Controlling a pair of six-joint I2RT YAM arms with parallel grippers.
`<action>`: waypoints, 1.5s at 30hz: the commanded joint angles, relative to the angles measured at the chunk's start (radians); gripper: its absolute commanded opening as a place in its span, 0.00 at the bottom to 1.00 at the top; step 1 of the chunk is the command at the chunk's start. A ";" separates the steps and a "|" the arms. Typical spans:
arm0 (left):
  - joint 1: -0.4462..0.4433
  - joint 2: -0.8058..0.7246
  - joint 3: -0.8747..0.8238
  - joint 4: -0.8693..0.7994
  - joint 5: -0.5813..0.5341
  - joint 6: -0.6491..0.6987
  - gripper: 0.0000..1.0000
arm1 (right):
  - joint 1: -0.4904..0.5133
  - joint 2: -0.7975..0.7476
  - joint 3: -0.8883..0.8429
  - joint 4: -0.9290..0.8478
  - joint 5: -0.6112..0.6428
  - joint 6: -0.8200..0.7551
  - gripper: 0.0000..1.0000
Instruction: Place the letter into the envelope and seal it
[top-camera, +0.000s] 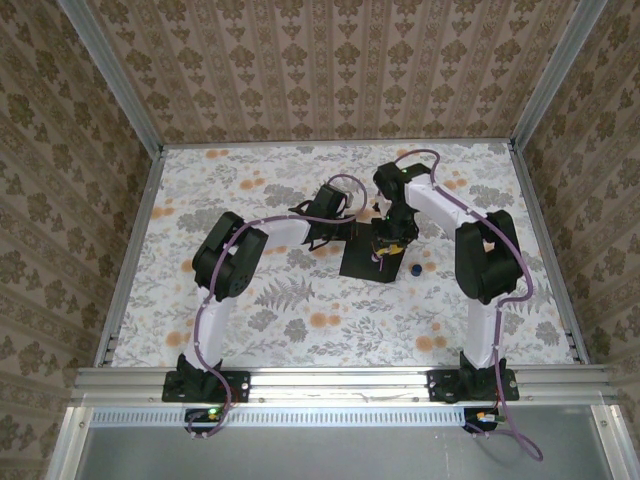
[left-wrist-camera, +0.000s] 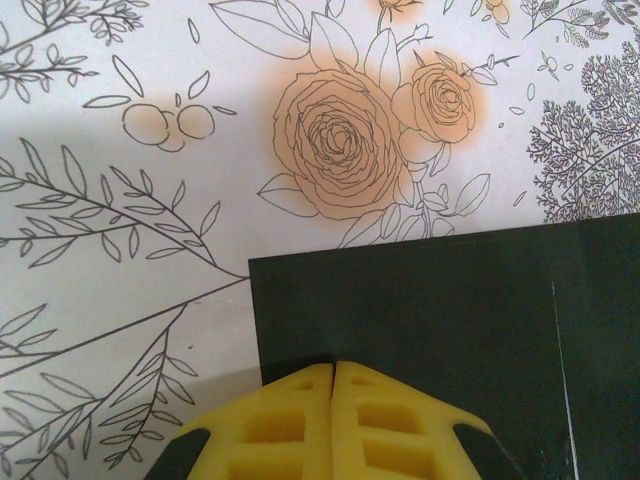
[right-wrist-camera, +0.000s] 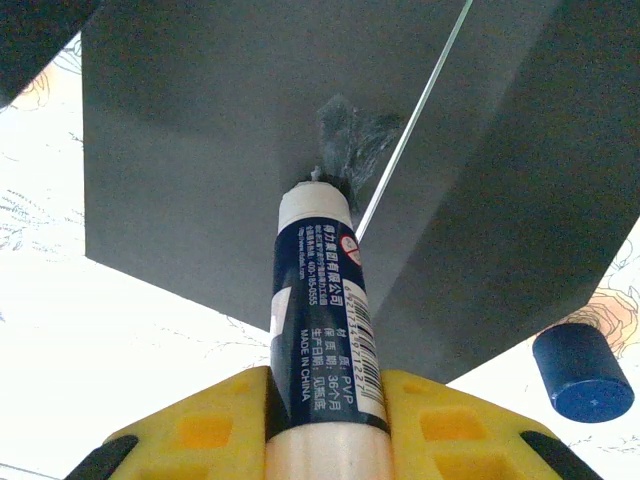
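Note:
The black envelope (top-camera: 362, 264) lies flat mid-table, with a flap (right-wrist-camera: 520, 190) folded out. My left gripper (left-wrist-camera: 333, 366) is shut, its yellow tips resting at the envelope's (left-wrist-camera: 450, 320) near-left corner, and it holds nothing. My right gripper (right-wrist-camera: 325, 378) is shut on a white-and-blue glue stick (right-wrist-camera: 318, 280). The stick's tip touches the envelope (right-wrist-camera: 200, 150) beside a shiny glue smear (right-wrist-camera: 350, 135). A thin pale line (right-wrist-camera: 420, 100) crosses the black paper; I cannot tell whether it is the letter's edge. The letter itself is hidden.
The glue stick's blue cap (right-wrist-camera: 583, 372) stands on the floral tablecloth (left-wrist-camera: 150, 250) just right of the envelope, also seen as the cap (top-camera: 416, 268) from above. Patterned walls enclose the table on three sides. Both grippers (top-camera: 345, 232) (top-camera: 390, 245) crowd over the envelope.

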 joint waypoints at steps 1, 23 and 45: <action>-0.015 0.006 -0.038 -0.121 -0.002 -0.008 0.00 | -0.022 0.061 0.053 -0.036 0.045 -0.032 0.07; -0.017 0.012 -0.036 -0.130 -0.005 -0.022 0.00 | -0.023 0.048 0.075 -0.066 0.047 -0.039 0.07; -0.017 0.008 -0.033 -0.145 -0.013 -0.019 0.00 | -0.053 0.051 0.055 -0.043 0.065 -0.050 0.07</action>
